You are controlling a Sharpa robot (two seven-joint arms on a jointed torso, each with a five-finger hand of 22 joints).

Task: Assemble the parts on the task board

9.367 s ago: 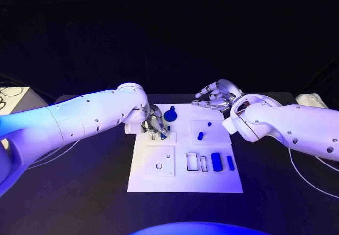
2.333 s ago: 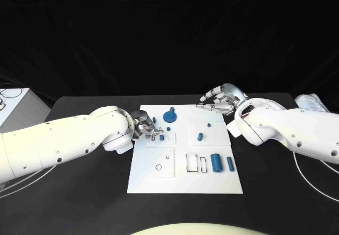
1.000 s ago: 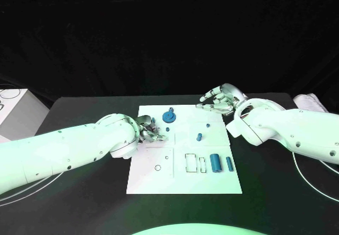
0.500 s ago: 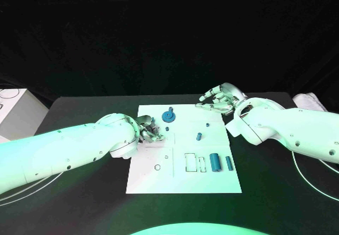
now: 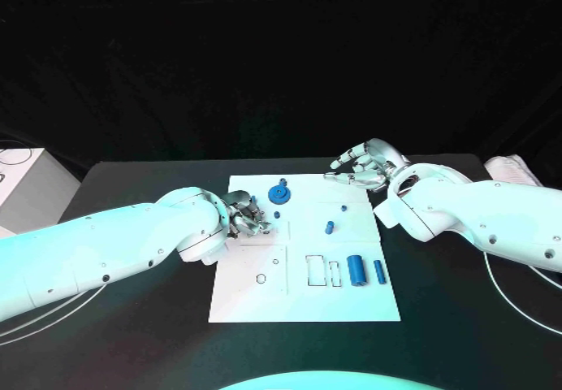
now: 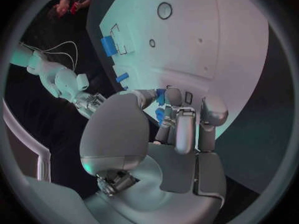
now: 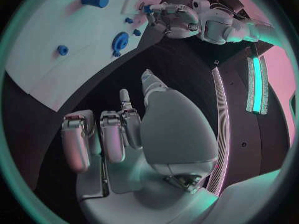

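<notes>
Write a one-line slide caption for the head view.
Left hand works at the task board beside small blue parts; right hand hovers off its far corner.

Left robot hand covers board slots beneath; grasp indiscernible.

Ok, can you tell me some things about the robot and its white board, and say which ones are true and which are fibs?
1. The left hand is at the left edge of the task board. True.
2. The right hand is squeezing the round blue part. False: its fingers are curled over the black table past the board's far right corner, with nothing in them.
3. Two blue cylinders lie side by side on the board's near right part. True.
4. The board has fallen off the table. False: it lies flat in the middle of the table.
5. The left hand's fingers are bunched close to small blue parts. True.
</notes>
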